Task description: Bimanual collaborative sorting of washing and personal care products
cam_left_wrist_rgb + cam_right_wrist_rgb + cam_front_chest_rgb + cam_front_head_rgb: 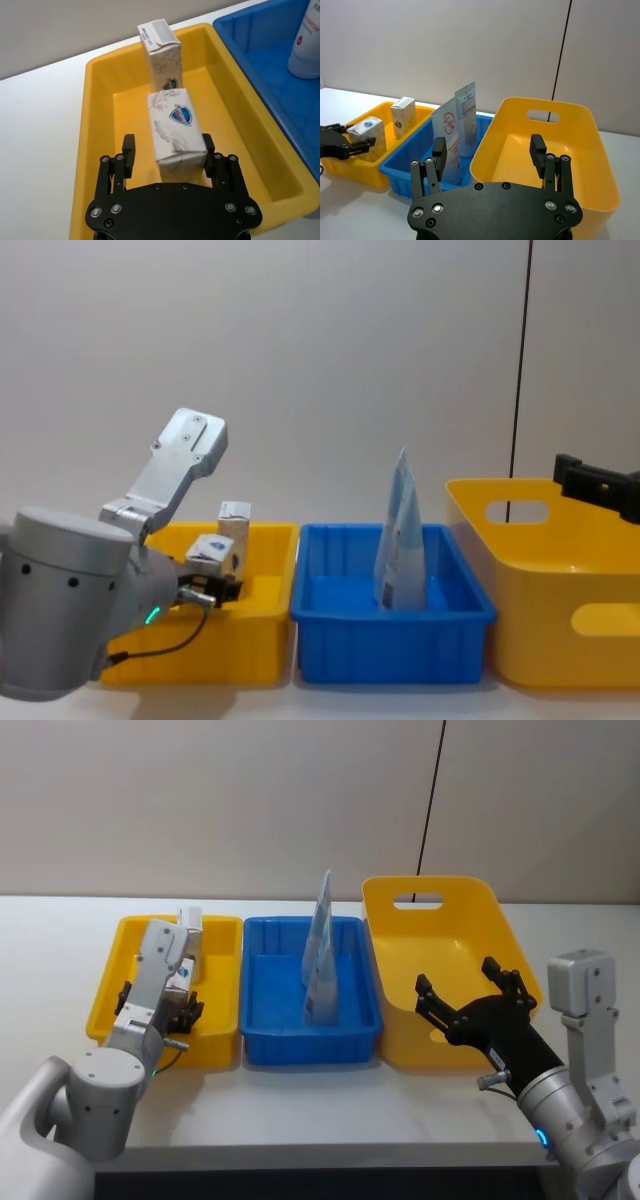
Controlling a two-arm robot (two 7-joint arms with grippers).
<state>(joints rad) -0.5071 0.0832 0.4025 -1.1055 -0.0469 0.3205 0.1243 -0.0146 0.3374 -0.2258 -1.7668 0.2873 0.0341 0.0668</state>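
The jaws of the left gripper (168,145) are open around the white, soft, cube-like pack with grey leaves and a blue mark (175,132). One finger is touching its side, and a gap is seen on the other side. The pack is inside the small yellow plastic bin (97,105), near the slim tan carton with a blue logo (161,55), which is stood upright. The jaws of the right gripper (462,988) are spread wide with nothing in them, over the front of the big yellow bin with a handle hole (430,880). The pack seems to be getting picked up here. To do that well, the left gripper should close firmly on the soft pack and lift it straight up, so that the carton is not knocked over. In the head view the tall pale blue-white pouch (320,960) in the blue plastic bin (260,1030) is seen from its thin edge. In the right wrist view its flat face is shown, and a second tall white pack (466,117) is seen behind it.
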